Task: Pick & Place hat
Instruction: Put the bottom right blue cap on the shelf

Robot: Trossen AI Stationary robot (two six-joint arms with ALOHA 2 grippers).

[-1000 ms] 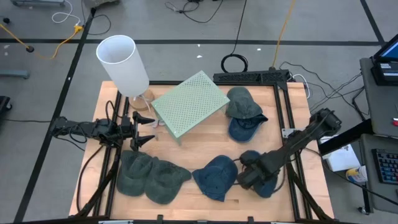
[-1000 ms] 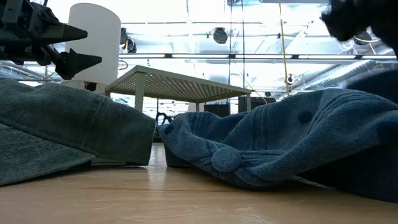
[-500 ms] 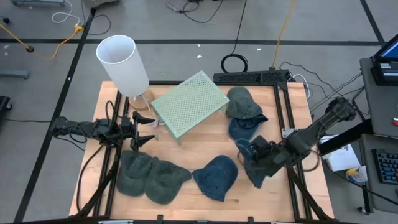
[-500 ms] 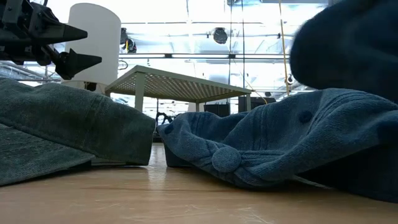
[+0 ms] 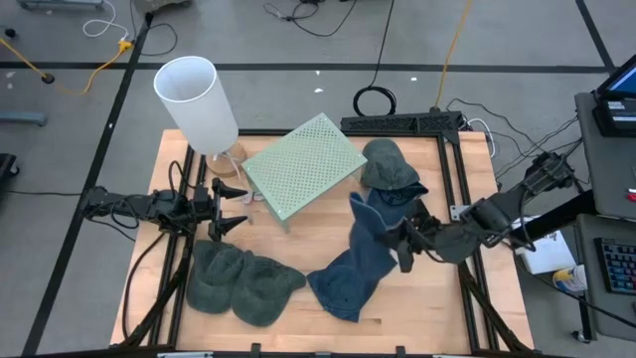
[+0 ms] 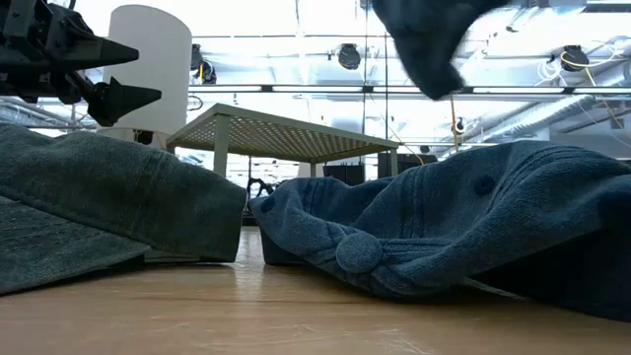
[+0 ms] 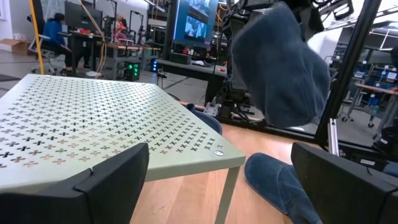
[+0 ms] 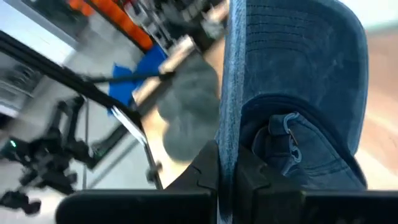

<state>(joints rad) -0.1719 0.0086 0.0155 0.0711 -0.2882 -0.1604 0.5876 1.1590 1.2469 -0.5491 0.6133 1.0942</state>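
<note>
My right gripper (image 5: 405, 245) is over the table's right half, shut on a dark blue hat (image 5: 370, 237). That hat shows high in the low view (image 6: 429, 35) and in the left wrist view (image 7: 280, 62). Below it another blue hat (image 5: 338, 286) lies on the wood. A grey-green hat (image 5: 243, 283) lies near the left front. A grey hat (image 5: 388, 164) rests on a blue hat (image 5: 396, 207) at the far right. My left gripper (image 5: 237, 209) waits open at the table's left (image 6: 148, 71). My right gripper pinches a thin edge of the dark blue hat (image 8: 225, 140) between its two fingers (image 8: 202, 171), beside the stitched brim (image 8: 292, 56). The fingers come from the table's right, roughly level. The hat is lifted clear and stretches out past the fingertips toward the table's left.
A pale green perforated stand (image 5: 303, 164) occupies the far middle, with a white cylinder (image 5: 199, 94) at the far left corner. Black frame rails (image 5: 459, 189) run along the table's sides. Bare wood (image 5: 298, 239) shows between the stand and the near hats.
My right gripper has risen from the near right part of the table and drawn back toward the far edge, turning at the wrist. The dark blue hat came up off the wood with it, lifted clear, and swung out toward the table's left above the other blue hat.
</note>
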